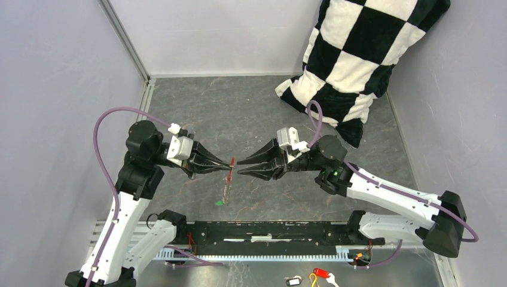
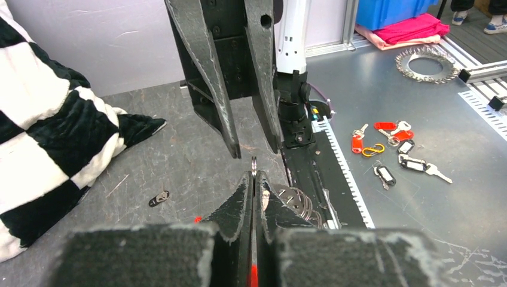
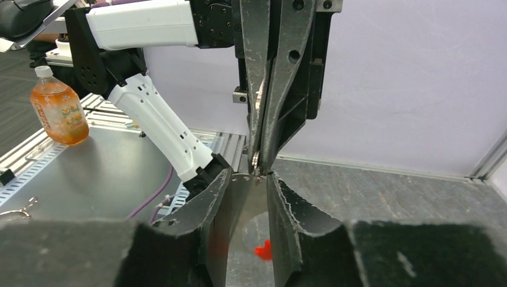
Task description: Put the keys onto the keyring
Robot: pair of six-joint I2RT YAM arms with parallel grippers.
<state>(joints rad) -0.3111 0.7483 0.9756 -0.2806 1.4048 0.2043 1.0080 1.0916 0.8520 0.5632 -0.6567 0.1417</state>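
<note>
My left gripper [image 1: 226, 166] is shut on the metal keyring, with the long red key [image 1: 231, 162] hanging from it, and holds it above the table. In the left wrist view a small metal ring [image 2: 253, 165] pokes out of its closed fingertips. The silvery keyring chain [image 1: 227, 188] hangs down below the red key; its loops also show in the left wrist view [image 2: 299, 203]. My right gripper [image 1: 238, 167] is open and empty, tip to tip with the left one, its fingers either side of the ring [image 3: 256, 161]. The green key [image 1: 220, 203] hangs from the keyring below. The dark metal key [image 2: 159, 198] lies on the table.
A black-and-white checked pillow [image 1: 353, 54] fills the back right. A black rail [image 1: 269, 233] runs along the near edge. Spare tags and keys [image 2: 394, 149] lie beyond it. An orange bottle [image 3: 58, 107] stands outside the cell.
</note>
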